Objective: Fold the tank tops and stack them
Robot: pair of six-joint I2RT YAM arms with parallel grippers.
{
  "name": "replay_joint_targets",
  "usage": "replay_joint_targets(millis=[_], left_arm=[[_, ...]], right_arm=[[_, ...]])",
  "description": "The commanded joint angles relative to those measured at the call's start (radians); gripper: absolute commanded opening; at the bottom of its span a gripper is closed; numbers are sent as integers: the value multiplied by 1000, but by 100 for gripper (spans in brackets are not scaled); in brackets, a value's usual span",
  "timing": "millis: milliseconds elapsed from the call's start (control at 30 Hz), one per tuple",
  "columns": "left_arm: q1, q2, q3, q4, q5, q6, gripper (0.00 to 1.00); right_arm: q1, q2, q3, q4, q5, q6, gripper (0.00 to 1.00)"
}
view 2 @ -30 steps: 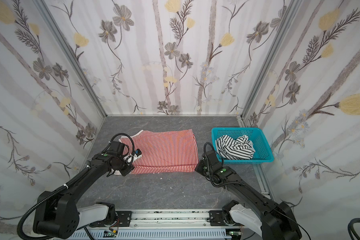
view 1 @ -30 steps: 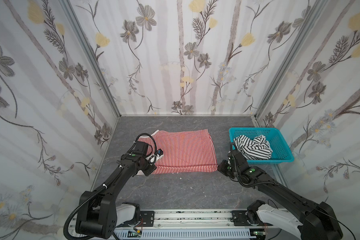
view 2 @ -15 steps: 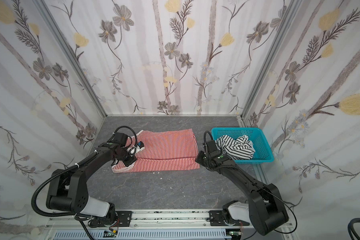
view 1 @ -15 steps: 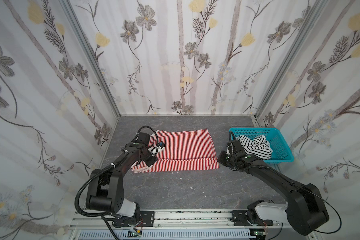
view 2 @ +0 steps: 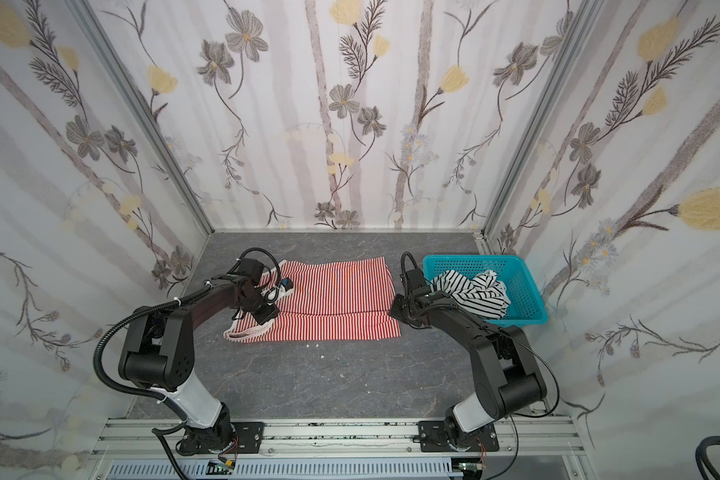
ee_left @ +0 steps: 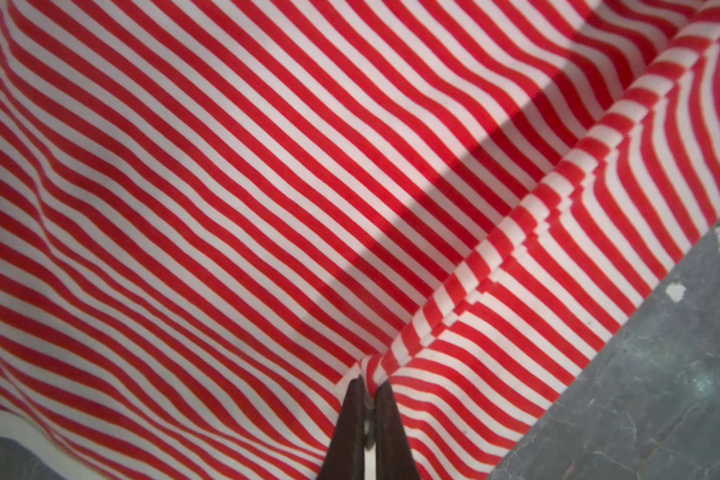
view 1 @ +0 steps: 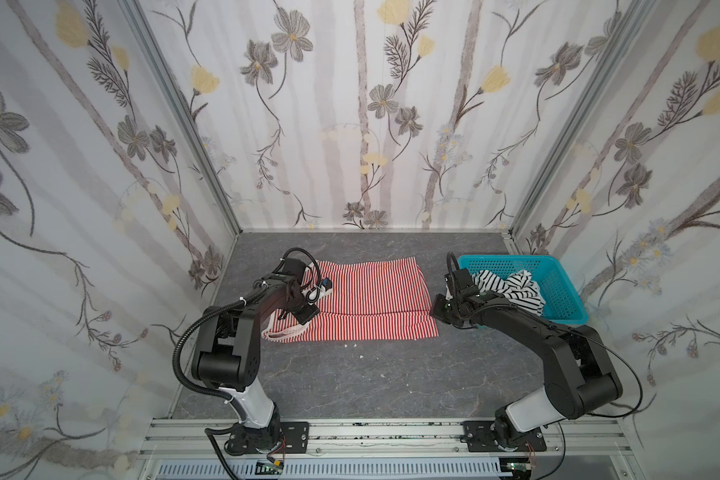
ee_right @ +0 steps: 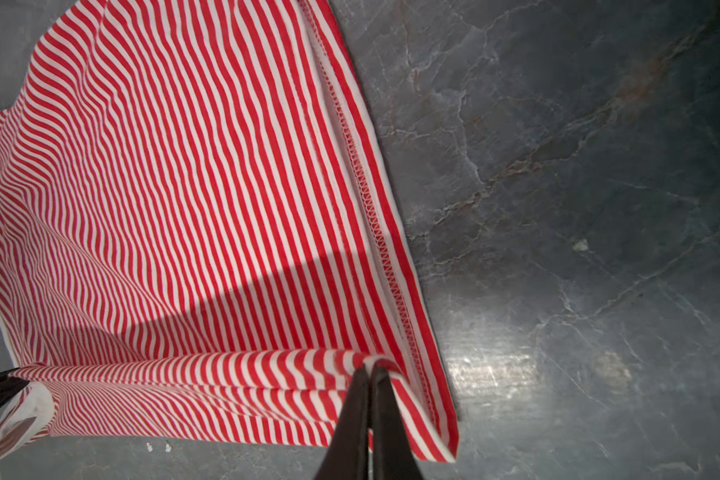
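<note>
Left gripper (ee_left: 367, 384) pinches fold edge of red striped top (ee_left: 267, 187). Right gripper (ee_right: 369, 368) pinches same fold, at hem. Open table (ee_right: 578, 208) beside it.

Tank top (view 1: 371, 299) left — basket (view 1: 560, 291) (second top (view 1: 508, 289) inside) right.

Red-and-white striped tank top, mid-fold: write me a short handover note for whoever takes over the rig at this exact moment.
Left claw: shut, pinching a ridge of the red-and-white striped tank top near its strap end.
Right claw: shut on the same ridge near the hem end.
The red top is spread on the table; its near strip lies flat.
The black-and-white striped tank top sits crumpled in the turquoise basket.
Done: red top laid out, first fold started.
Left: finish folding it, then take out, fold and stack the black-and-white one.
</note>
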Motion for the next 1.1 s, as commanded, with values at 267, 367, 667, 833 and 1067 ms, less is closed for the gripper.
replay_joint_targets(millis=[267,367,667,833,1067], left_arm=[[47,-40,32,33,-52,-80,47],[81,-112,-26,31,-62,-70,51],[188,-389,-323,28,-112,44,71],[241,-412,-363,31,-94,77,72],[318,-319,-314,52,-46,100,66]], right_arm=[[21,-57,10,-23,83,3,43],[59,-77,-24,11,55,29,43],[165,3,-62,145,-10,89,43],[169,46,-58,176,-25,88,43],[168,48,-77,183,-16,86,43]])
